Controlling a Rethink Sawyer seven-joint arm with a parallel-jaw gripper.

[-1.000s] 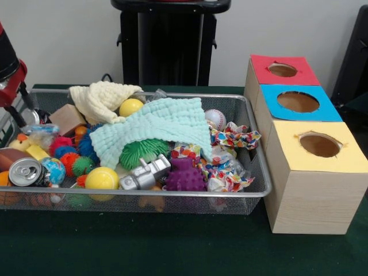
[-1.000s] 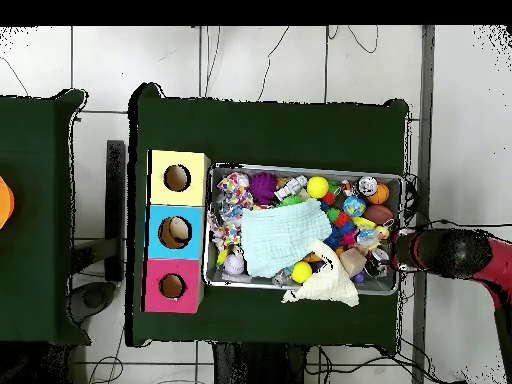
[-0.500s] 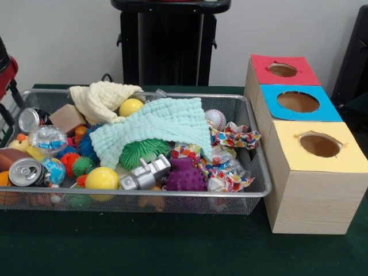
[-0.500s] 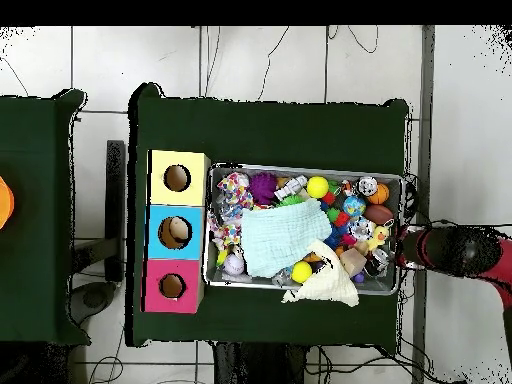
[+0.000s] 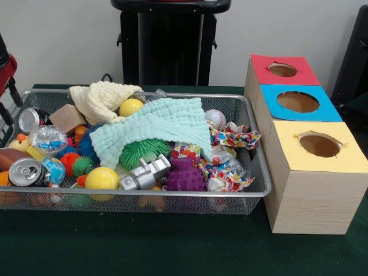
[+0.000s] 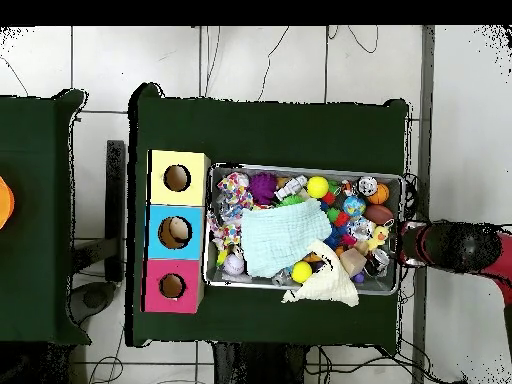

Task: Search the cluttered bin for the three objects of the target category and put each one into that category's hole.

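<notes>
The wire-mesh bin [image 5: 253,150] is full of clutter; it also shows in the overhead view [image 6: 396,180]. A tan-orange plush [image 5: 152,202] lies at the bin's front, seen through the mesh under a silver toy robot [image 5: 145,173]. A small yellow soft toy [image 6: 378,237] lies near the bin's end by my arm. The red-topped box's hole [image 5: 282,69] is the farthest of the three in the front view and shows from overhead too [image 6: 172,286]. My red and black arm [image 5: 4,66] stands just outside the bin's end [image 6: 455,247]. Its gripper is not clear enough to read.
A mint cloth [image 5: 158,127] and a cream cloth [image 5: 100,99] cover the bin's middle. Spiky balls, yellow balls, a baseball [image 5: 215,119] and two cans [image 5: 26,171] lie around them. Blue-topped [image 5: 298,102] and yellow-topped [image 5: 319,144] boxes stand beside the red one.
My arm has drawn back from the bin's end, away from the boxes. A silver can it covered now shows, and a clear-wrapped item has shifted.
</notes>
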